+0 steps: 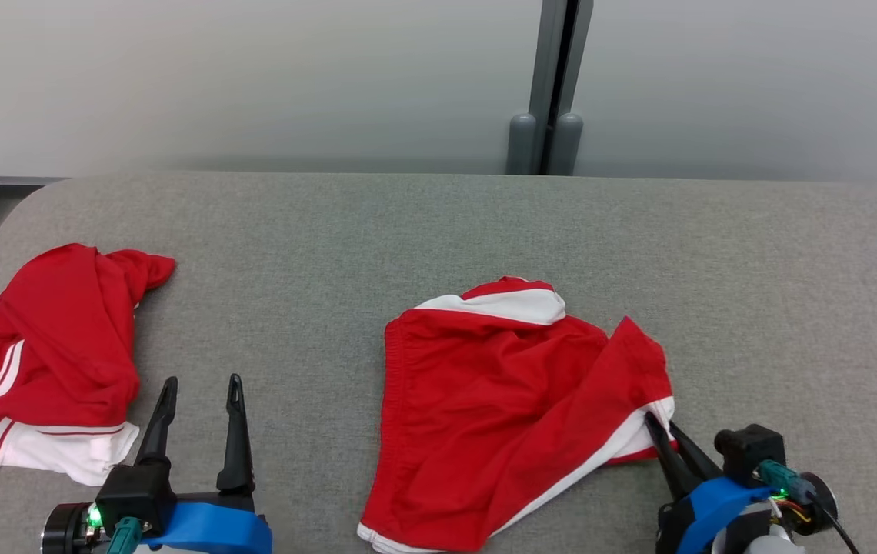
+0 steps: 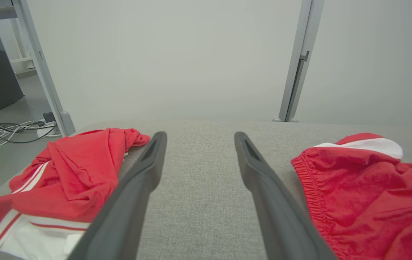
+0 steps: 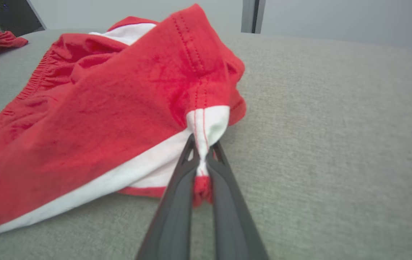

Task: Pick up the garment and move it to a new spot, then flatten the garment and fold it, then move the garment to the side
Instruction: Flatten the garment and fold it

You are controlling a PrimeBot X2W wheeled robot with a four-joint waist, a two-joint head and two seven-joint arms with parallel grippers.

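Pinching a white-banded hem corner of the crumpled red shorts (image 1: 500,400), the right gripper (image 1: 658,423) sits low at the near right of the grey fabric-covered table (image 1: 438,231). Its two long dark fingers are pressed together on the cloth. In the right wrist view the fingertips of the right gripper (image 3: 203,150) clamp a thin fold of white and red fabric. From there the red shorts (image 3: 119,108) rise in a stitched ridge above the table (image 3: 336,126).

The shorts lie in the middle of the table toward its near edge, elastic waistband on their left side and a white panel showing at their far end.

The left gripper (image 1: 202,385) hovers over the table's near left part, fingers spread wide and holding nothing. Seen from its own wrist, the left gripper (image 2: 200,137) frames bare table (image 2: 198,202), with the red shorts (image 2: 365,187) to one side.

A second red garment with white stripes (image 1: 54,338) lies bunched at the table's left end, just beside the left gripper's outer finger (image 2: 133,187). That second red garment (image 2: 72,173) reaches the table's rounded left edge.
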